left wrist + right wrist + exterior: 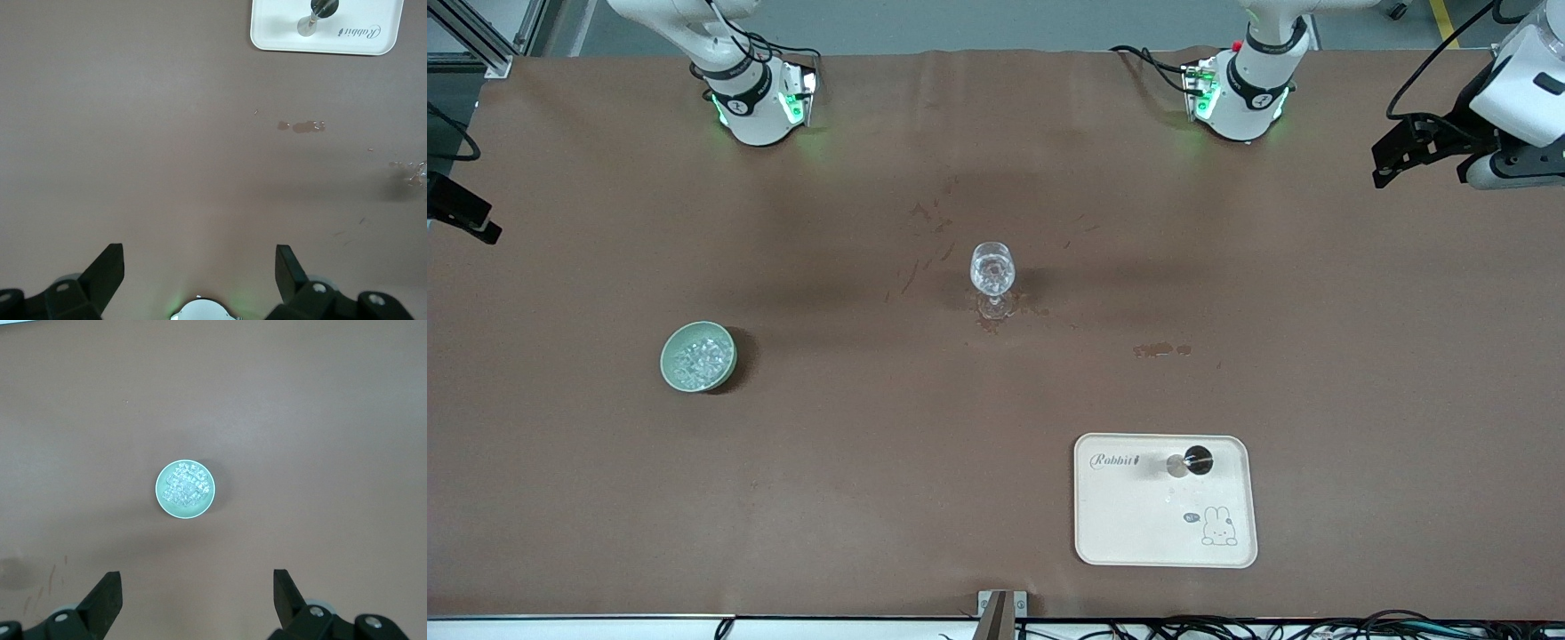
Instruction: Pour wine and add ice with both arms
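A clear stemmed glass [992,271] stands at the table's middle, and its bowl glints. A pale green bowl [665,363] toward the right arm's end holds several lumps of ice [696,357]. In the right wrist view the bowl [161,497] and its ice [187,487] lie below my right gripper [197,583], which is open, empty and high over the table. A small dark round container with a silver part [1193,460] stands on a cream tray [1138,524], nearer to the front camera. My left gripper [200,257] is open and empty, high over its own base. The tray [280,33] also shows in the left wrist view.
Brown cloth covers the table. Reddish stains [1160,349] lie between the glass and the tray, with more marks round the glass foot. The left arm's hand [1476,142] hangs at the table's end. A metal bracket [1002,609] sits at the front edge.
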{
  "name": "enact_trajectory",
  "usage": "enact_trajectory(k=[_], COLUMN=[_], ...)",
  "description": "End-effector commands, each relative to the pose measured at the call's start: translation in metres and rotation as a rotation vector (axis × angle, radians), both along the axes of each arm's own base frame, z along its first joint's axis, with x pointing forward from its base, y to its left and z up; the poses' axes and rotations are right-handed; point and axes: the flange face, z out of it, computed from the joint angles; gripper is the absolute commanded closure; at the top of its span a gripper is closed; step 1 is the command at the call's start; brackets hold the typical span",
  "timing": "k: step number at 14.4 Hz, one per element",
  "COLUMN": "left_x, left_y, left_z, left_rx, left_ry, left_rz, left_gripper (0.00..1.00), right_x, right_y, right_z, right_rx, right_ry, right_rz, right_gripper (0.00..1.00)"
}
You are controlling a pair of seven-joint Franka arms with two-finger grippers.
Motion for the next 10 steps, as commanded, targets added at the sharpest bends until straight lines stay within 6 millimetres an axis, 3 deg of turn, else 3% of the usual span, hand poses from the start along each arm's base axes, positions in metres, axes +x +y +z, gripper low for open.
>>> enact_trajectory(k=[1,4,8,10], left_x=[-0.006,0.007,0.012,0.009], left_y=[0.004,0.001,-0.002,-0.004], left_z=[0.005,0.012,0.008,0.011], left_rx=[0.001,-0.005,-0.003,-0.001], left_ry=[-0.020,-0.030,-0.020,-0.021], left_rz=[-0.042,-0.044,-0.048,-0.053], left_gripper=[0.00,0.00,0.00,0.00], right_x=[-0.007,-0.006,-0.010,-0.010], right_y=[-0.003,0.005,0.010,0.010], right_z=[0.004,0.004,0.020,0.018], right_rx=[0.012,0.016,0.048,0.050], right_ry=[-0.012,-0.016,-0.015,0.004], right_rz=[0.008,0.011,-0.015,-0.026], right_gripper=[0.00,0.00,0.00,0.00])
